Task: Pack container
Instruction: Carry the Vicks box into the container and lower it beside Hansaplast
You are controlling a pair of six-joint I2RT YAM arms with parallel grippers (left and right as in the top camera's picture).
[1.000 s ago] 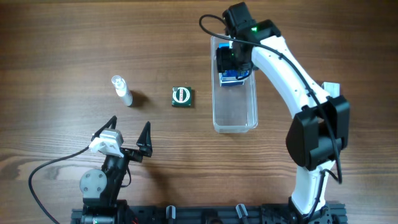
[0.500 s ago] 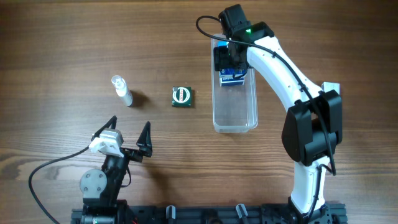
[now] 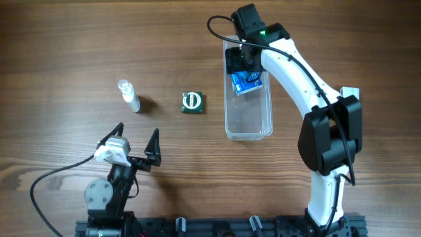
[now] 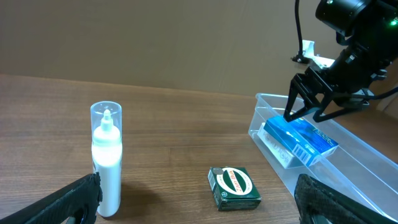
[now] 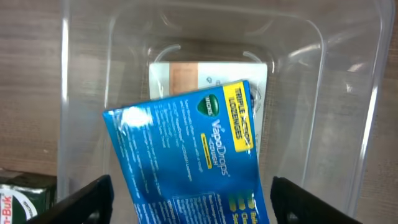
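Observation:
The container (image 3: 248, 122) is a long clear tub right of centre; it also shows in the left wrist view (image 4: 348, 180) and the right wrist view (image 5: 336, 93). A blue VapoDrops packet (image 3: 247, 81) lies tilted in its far end (image 5: 193, 155), over a white box (image 5: 180, 74). My right gripper (image 3: 240, 62) hovers open just above the packet, with its fingers spread to either side (image 5: 193, 202). A green box (image 3: 193, 102) and a small clear bottle (image 3: 129, 96) stand on the table to the left. My left gripper (image 3: 137, 141) is open and empty near the front edge.
From the left wrist view, the bottle (image 4: 106, 158) stands at the left and the green box (image 4: 234, 186) lies in the middle, both beyond my open fingers (image 4: 199, 208). The right arm (image 3: 309, 85) reaches over the table's right side.
My right gripper moved slightly toward the container's far end and let go of the blue packet, which now lies tilted inside. The left arm has not moved.

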